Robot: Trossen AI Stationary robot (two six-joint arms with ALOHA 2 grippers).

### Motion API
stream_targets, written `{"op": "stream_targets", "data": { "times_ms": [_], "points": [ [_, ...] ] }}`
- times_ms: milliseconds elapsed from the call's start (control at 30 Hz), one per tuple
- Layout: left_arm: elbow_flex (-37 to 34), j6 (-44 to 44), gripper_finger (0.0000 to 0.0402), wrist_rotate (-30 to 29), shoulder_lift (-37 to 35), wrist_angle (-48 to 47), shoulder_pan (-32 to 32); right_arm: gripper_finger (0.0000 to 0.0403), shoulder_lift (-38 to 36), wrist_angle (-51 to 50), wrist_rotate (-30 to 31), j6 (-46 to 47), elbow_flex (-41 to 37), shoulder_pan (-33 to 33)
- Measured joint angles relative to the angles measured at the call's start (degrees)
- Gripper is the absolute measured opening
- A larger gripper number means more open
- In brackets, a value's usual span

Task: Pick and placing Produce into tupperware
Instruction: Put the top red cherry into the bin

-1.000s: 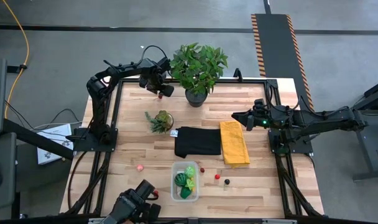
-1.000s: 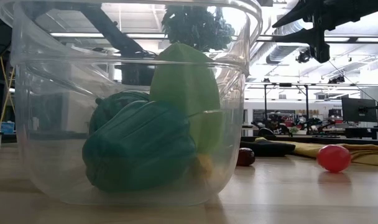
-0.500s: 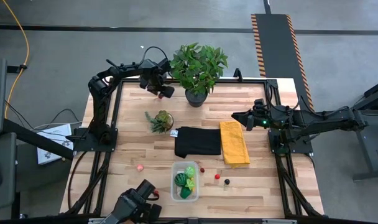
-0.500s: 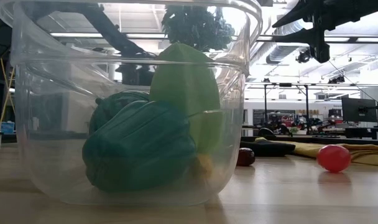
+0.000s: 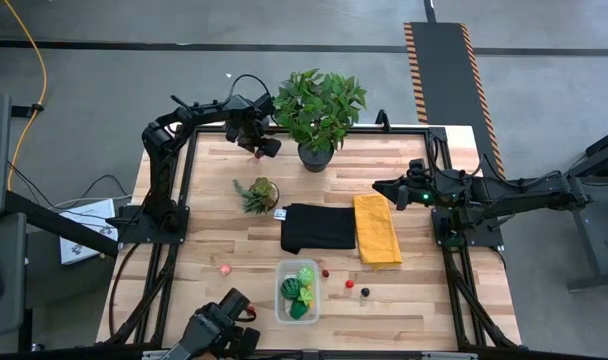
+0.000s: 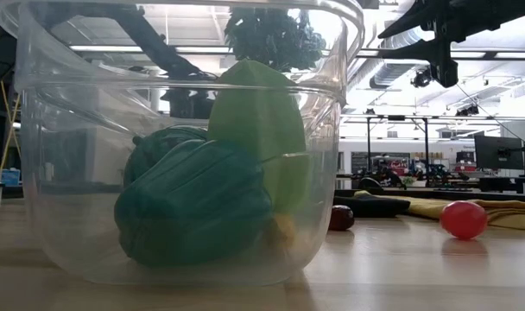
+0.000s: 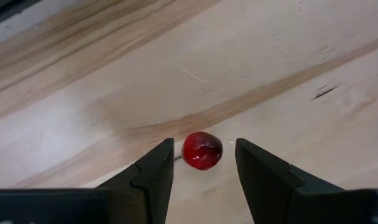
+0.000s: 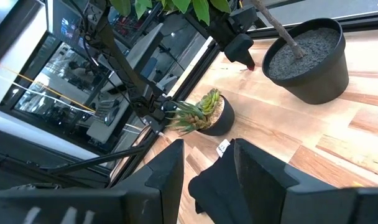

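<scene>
We find a small red piece of produce (image 7: 202,150), round, glossy and faintly dimpled, lying on the pale wooden table (image 7: 288,56) at its far left corner, beside the large potted plant (image 5: 319,110). It sits directly between the two dark fingers of our left hand (image 7: 204,167), which stand apart on either side with a gap on each flank; nothing is clamped. Being near-spherical, it offers no long axis to align with. We judge that a straight closing would take it, though so smooth a ball may roll.

The tupperware (image 5: 297,291) stands well apart at the table's near edge, clear, thin-walled plastic with rounded corners, already holding a ribbed dark-green piece (image 6: 193,203) and a smooth lime-green one (image 6: 258,117). Our right hand (image 5: 379,186) waits above the yellow cloth (image 5: 377,229), fingers apart and empty, far from the red piece.
</scene>
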Motion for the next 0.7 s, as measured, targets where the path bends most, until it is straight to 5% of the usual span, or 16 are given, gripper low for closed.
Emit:
{"op": "stream_targets", "data": {
  "times_ms": [700],
  "points": [
    [0.04,-0.24,0.0161,-0.04,1.07,0.05,-0.02,0.0133,0.0,0.02,0.0,-0.54,0.0,0.01]
  ]
}}
